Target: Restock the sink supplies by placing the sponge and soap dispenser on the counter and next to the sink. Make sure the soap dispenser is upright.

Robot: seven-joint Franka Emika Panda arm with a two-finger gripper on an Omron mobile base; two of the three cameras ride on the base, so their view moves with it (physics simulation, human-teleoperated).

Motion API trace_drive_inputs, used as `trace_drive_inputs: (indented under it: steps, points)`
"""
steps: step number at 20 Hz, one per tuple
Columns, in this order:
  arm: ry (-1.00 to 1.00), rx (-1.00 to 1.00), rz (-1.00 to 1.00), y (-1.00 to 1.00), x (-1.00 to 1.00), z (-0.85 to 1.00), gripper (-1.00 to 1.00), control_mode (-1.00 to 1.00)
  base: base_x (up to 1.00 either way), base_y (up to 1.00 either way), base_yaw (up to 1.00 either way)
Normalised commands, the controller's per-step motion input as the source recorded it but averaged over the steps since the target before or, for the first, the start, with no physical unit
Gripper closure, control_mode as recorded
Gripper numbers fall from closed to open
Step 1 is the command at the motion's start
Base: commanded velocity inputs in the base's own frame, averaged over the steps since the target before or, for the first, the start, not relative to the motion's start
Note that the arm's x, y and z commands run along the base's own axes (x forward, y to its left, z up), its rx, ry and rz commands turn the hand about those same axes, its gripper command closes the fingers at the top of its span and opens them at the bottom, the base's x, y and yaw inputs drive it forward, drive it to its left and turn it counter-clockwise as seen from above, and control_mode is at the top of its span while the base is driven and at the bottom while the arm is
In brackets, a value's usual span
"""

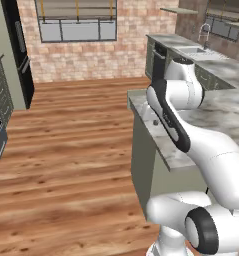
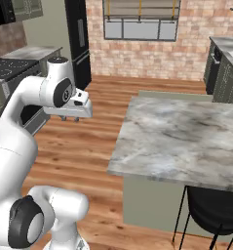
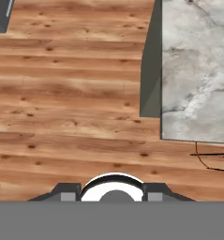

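Claw (image 2: 70, 118) hangs open and empty beneath the white hand, out over the plank floor (image 1: 66, 150) at about nine o'clock from the freestanding marble island (image 2: 181, 141), pointing straight down; seen from the right base camera it sits just under the arm's raised wrist, well apart from the island's near corner. Looking along the hand itself, I see wooden boards below, with the island's veined top (image 3: 197, 70) and its grey-green side panel at roughly two o'clock, and thin black stool legs (image 3: 212, 161) poking out at four o'clock past the slab's corner. A black stool (image 2: 213, 210) is tucked under the island's near edge in the right base camera. Off at one o'clock in the left base camera runs the counter (image 1: 221, 67), marble over sage-green cabinets, with the pale sink (image 1: 191, 50) let into it and the chrome spring faucet (image 1: 205, 34) rising beside it, all of it well apart from the arm. Sponge and soap dispenser I cannot make out anywhere from where I stand. Behind everything a tan brick wall (image 1: 86, 57) carries a window (image 1: 76, 22) at twelve o'clock, a tall black fridge (image 2: 79, 44) stands to its left, and a dark stove (image 2: 8, 68) sits at ten o'clock in the right base camera.
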Motion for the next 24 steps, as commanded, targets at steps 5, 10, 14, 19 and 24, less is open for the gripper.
trace_drive_inputs:
  steps: [5, 10, 14, 19, 24]
  points:
    - [0.0, 0.0, 0.0, 0.0, 0.0, 0.0, -1.0, 1.0, 0.1, 0.12, -0.03]
    - [0.0, 0.0, 0.0, 0.0, 0.0, 0.0, -1.0, 1.0, 0.87, 0.78, -0.24]
    - [0.0, 0.0, 0.0, 0.0, 0.0, 0.0, -1.0, 1.0, 0.99, 0.92, -0.26]
    - [0.0, 0.0, 0.0, 0.0, 0.0, 0.0, -1.0, 1.0, 0.99, 0.6, -0.26]
    - [0.0, 0.0, 0.0, 0.0, 0.0, 0.0, -1.0, 1.0, 0.84, 0.4, -0.34]
